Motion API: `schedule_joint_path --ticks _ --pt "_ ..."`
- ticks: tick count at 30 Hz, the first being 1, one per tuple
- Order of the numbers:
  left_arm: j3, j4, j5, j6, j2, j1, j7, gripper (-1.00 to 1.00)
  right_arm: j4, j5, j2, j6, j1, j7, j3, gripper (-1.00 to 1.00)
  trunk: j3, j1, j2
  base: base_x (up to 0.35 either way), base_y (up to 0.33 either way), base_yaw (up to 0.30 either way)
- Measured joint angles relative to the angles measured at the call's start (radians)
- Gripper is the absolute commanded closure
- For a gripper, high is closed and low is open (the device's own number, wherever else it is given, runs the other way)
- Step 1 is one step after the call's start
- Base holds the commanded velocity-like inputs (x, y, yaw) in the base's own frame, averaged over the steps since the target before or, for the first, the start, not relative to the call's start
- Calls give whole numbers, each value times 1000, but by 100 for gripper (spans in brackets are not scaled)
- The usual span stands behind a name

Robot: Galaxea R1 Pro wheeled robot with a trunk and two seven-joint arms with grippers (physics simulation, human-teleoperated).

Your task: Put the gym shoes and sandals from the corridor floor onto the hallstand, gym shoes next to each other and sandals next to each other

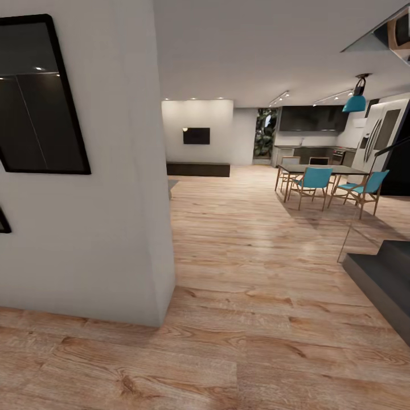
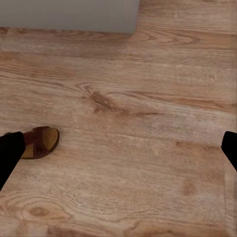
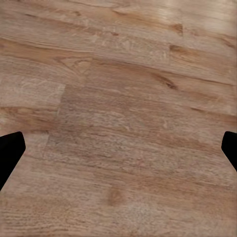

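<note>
Both our pincers hang released over the corridor floor [image 2: 148, 148], fingertips wide apart: left pincer [image 2: 118, 153], right pincer [image 3: 118, 150]. One brown sandal [image 2: 40, 142] lies flat beside our left fingertip, near a grey wall base [image 2: 69, 15].

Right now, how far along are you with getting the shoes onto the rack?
Nothing looks done yet. One brown sandal lies on the corridor floor, seen from the left wrist. Both arms' jaws are spread wide with only bare planks between them, so nothing is in hand. The head view faces a white wall and a dining area, so all the placing remains.
</note>
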Motion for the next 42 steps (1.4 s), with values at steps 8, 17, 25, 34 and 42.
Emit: schedule_joint_path --ticks 8,17,25,34,42 --pt "-1 1 -1 -1 -2 -1 2 -100 -2 -3 2 1 0 -3 -1 -100 0 0 0 0 -194 7" --pt "0 1 0 -1 -1 0 2 -100 -2 -3 5 0 0 -4 0 -100 -4 0 0 -8 -266 185" --pt "0 0 0 -1 -1 0 2 -100 -2 -3 7 1 0 -4 1 -100 -8 0 0 -141 -243 250" --pt "0 -1 0 -1 1 0 3 -100 -2 -3 12 1 0 -4 1 -100 -13 0 0 -217 -210 257" --pt "0 -2 0 -1 2 0 2 -100 -2 -3 14 1 0 -5 1 -100 -19 0 0 -233 -198 257"
